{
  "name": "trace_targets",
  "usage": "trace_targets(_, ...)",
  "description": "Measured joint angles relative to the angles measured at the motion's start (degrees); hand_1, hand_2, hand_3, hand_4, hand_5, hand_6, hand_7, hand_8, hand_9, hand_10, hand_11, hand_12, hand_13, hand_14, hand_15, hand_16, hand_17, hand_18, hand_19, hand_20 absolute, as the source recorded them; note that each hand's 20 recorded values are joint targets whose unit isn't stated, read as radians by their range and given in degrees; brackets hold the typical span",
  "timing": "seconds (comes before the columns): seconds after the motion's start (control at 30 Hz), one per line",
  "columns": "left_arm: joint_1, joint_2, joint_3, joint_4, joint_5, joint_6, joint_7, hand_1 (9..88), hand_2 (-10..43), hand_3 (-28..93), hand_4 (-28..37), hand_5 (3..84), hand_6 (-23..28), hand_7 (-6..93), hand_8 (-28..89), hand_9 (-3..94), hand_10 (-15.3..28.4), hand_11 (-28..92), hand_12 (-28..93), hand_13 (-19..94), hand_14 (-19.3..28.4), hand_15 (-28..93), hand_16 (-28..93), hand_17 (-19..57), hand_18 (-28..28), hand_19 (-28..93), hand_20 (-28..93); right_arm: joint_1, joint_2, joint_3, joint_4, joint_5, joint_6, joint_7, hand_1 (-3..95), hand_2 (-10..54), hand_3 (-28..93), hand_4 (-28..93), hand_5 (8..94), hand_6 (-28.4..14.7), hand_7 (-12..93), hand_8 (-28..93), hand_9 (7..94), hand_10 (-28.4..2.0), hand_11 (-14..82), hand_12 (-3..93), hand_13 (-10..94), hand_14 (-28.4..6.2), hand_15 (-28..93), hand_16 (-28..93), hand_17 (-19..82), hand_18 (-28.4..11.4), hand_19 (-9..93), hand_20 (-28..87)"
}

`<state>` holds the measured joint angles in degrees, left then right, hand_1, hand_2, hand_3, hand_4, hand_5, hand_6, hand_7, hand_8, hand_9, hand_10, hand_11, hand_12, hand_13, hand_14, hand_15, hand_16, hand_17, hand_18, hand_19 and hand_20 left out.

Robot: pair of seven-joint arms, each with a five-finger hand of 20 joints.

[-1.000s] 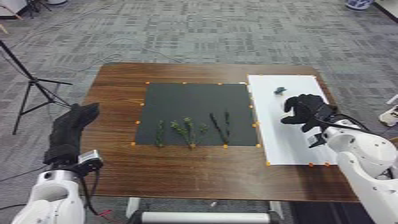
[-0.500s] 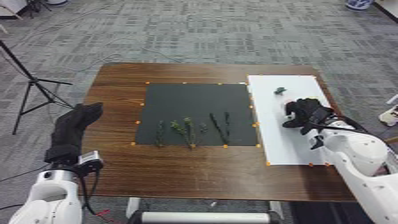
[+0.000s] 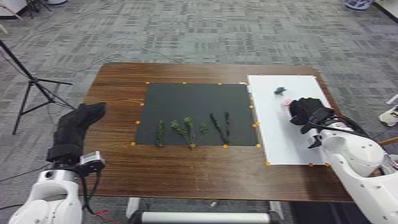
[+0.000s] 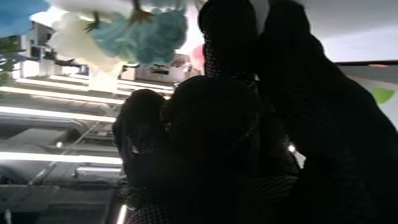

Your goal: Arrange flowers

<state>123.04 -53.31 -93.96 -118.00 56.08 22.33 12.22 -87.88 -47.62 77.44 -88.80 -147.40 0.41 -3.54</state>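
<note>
My right hand (image 3: 309,110) is low over the white sheet (image 3: 282,145) on the right. A small pink flower (image 3: 287,103) lies beside the hand, and a blue-green flower (image 3: 280,90) is farther back on the sheet. In the right wrist view, white petals (image 4: 80,37) and teal petals (image 4: 147,37) stand close beside the right hand (image 4: 213,110); whether it holds anything is hidden. Several green sprigs (image 3: 189,131) and dark thin stems (image 3: 227,125) lie along the near part of the black mat (image 3: 191,100). Off the table's left side, my left hand (image 3: 82,116) is open.
Both sheets lie on the brown table (image 3: 195,172), with small orange markers (image 3: 258,145) along their edges. A black tripod (image 3: 33,80) stands on the floor left of the table.
My right hand has shifted slightly and turned over the white sheet, and the pink flower beside it has come into sight. The left hand has moved a little to the right.
</note>
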Motion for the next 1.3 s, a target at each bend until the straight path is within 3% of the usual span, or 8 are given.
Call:
trace_targets(0.3,0.86,0.34,-1.88,0.36,0.0,-1.07,0.18,20.6,6.8,65,-28.3,49.7,3.6,17.5,-7,45.4,13.3,21,11,35,15.7,17,-2,2.3,9.8,5,14,-0.55,2.43,-2.48,-5.76,10.73,1.89,1.67,60.3,-9.5,61,-22,73.8,0.5,33,13,91.0,-6.6,17.3,39.3,94,-0.1,56,37,66,-12.0,93,55)
trace_targets(0.43,2.49,1.65,-5.47,1.38,0.38,-3.75,0.19,20.8,6.4,65,-28.3,50.5,3.5,18.1,-7,45.9,13.3,21,11,36,15.6,17,-2,2.6,9.9,5,14,-0.35,2.87,-2.38,-11.55,16.75,3.31,4.07,59.9,-9.5,62,-22,74.1,0.5,33,13,91.2,-6.7,17.0,39.1,94,0.0,56,38,66,-11.8,93,57)
trace_targets(0.5,3.85,2.73,-7.86,2.07,0.54,-4.17,0.18,21.2,6.5,65,-28.3,50.7,3.4,18.3,-8,46.5,13.4,21,11,36,15.6,17,-2,2.8,9.8,5,14,0.55,2.8,-2.55,-13.89,18.52,3.72,4.26,59.8,-9.5,62,-23,74.1,0.7,33,13,91.2,-6.7,16.9,39.0,94,0.1,56,38,66,-11.8,93,57)
trace_targets(0.6,5.72,4.31,-10.79,3.3,0.37,-3.04,0.18,21.1,6.8,65,-28.3,51.0,3.2,18.6,-8,47.0,13.4,21,11,36,15.6,17,-2,3.0,9.7,5,14,3.15,2.5,-3.78,-16.12,19.72,3.85,4.21,59.8,-9.5,62,-23,74.2,0.7,33,12,91.4,-6.9,16.6,38.5,94,0.1,56,38,66,-11.7,93,57)
trace_targets(0.73,6.64,4.96,-12.38,4.44,-0.42,0.79,0.3,21.1,9.0,64,-28.3,51.4,3.1,18.8,-8,47.7,13.4,21,11,37,15.5,17,-2,3.3,9.6,5,14,7.57,1.68,-6.79,-17.91,22.11,2.98,3.89,59.6,-9.5,62,-23,74.4,0.9,33,12,91.5,-6.7,16.2,38.2,94,0.2,56,38,66,-11.5,93,58)
trace_targets(0.97,6.53,4.62,-11.67,5.35,-1.84,2.7,1.14,21.8,17.8,63,-28.3,53.1,2.9,19.2,-8,49.9,13.6,22,11,38,15.6,19,-3,4.3,9.3,5,14,15.67,-3.55,-14.2,-18.29,27.39,-0.28,2.41,59.6,-9.5,62,-23,74.6,0.9,33,12,91.6,-6.9,15.5,38.0,94,0.3,56,38,66,-11.5,93,58)
trace_targets(1.13,5.31,4.15,-8.64,5.9,-2.97,5.92,2.08,24.0,26.5,63,-28.3,54.2,2.5,20.0,-9,51.1,13.6,22,10,40,15.5,19,-3,5.2,9.1,6,14,20.84,-11.6,-19.11,-15.69,27.41,-3.37,-1.88,59.5,-9.5,62,-23,74.5,1.1,33,11,91.7,-6.9,15.2,37.6,94,0.2,57,38,66,-11.5,93,59)
trace_targets(1.3,2.95,3.58,-5.67,6.84,-3.05,6.05,2.17,26.5,30.7,61,-28.3,54.8,2.8,20.2,-9,52.3,13.6,22,10,41,15.5,20,-4,6.1,8.7,5,15,23.72,-19.97,-23.61,-11.14,24.62,-4.55,-4.88,59.5,-9.5,61,-23,74.6,1.0,33,11,91.9,-6.8,14.9,37.2,94,0.2,57,38,66,-11.6,93,59)
